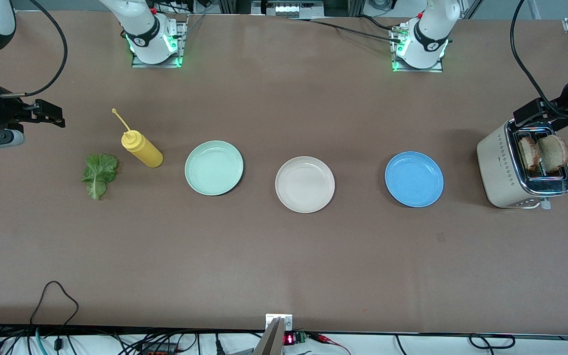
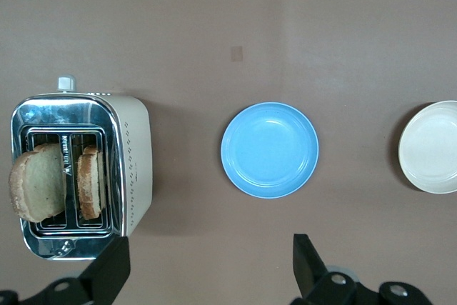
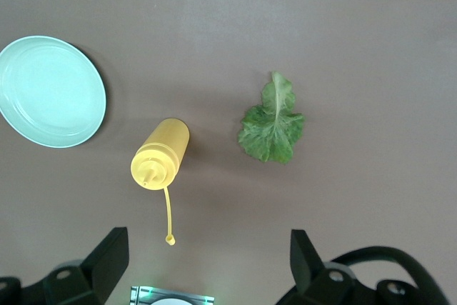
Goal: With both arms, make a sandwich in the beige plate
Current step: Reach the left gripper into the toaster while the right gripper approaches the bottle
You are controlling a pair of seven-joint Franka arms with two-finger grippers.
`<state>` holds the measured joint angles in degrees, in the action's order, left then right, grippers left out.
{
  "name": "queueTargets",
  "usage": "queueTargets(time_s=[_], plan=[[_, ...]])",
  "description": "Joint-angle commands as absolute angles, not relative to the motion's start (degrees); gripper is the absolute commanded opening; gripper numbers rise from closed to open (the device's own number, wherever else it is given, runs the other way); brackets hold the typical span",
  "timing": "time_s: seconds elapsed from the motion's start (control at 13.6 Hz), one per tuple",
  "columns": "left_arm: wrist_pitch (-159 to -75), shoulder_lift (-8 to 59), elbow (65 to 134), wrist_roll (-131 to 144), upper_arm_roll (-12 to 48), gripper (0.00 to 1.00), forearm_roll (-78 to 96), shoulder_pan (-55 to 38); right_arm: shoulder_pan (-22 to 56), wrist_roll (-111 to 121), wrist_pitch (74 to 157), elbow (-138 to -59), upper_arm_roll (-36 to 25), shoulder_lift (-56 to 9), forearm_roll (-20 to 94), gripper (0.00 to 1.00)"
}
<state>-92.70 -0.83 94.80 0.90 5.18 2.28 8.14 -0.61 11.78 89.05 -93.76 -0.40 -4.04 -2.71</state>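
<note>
At tabletop centre: beige plate (image 1: 304,184), bare, between mint-green plate (image 1: 214,167) and blue plate (image 1: 414,179).
Bread slices (image 1: 543,153): in toaster (image 1: 523,167).
Lettuce leaf (image 1: 99,174): beside mustard bottle (image 1: 141,147).
Left end effector (image 2: 207,266): wide, above toaster.
Right end effector (image 3: 207,262): wide, empty.

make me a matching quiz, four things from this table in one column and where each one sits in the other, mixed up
Things:
1. bread slices
2. lettuce
3. beige plate
4. yellow bottle

Places:
A. between the mint plate and the blue plate
B. standing in the toaster slots
C. flat on the table, nearest the right arm's end
D. between the lettuce and the mint plate

Pairs: 1-B, 2-C, 3-A, 4-D
</note>
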Motion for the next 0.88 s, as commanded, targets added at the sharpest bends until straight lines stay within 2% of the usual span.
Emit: queueTargets(time_s=[0.0, 0.22, 0.81], plan=[[-92.0, -2.7, 96.1, 1.3, 5.2, 1.00, 1.3, 8.1, -1.0, 12.2, 89.6, -94.2, -0.1, -3.6, -1.8, 1.00], [-92.0, -1.2, 96.1, 0.4, 4.7, 1.00, 1.3, 8.2, -1.1, 12.5, 89.6, -94.2, -0.1, -3.7, -1.8, 1.00], [-93.5, 9.7, 95.8, -4.4, 4.5, 1.00, 1.0, 16.8, -1.1, 12.7, 89.5, -94.0, -0.1, -4.7, -1.0, 1.00]])
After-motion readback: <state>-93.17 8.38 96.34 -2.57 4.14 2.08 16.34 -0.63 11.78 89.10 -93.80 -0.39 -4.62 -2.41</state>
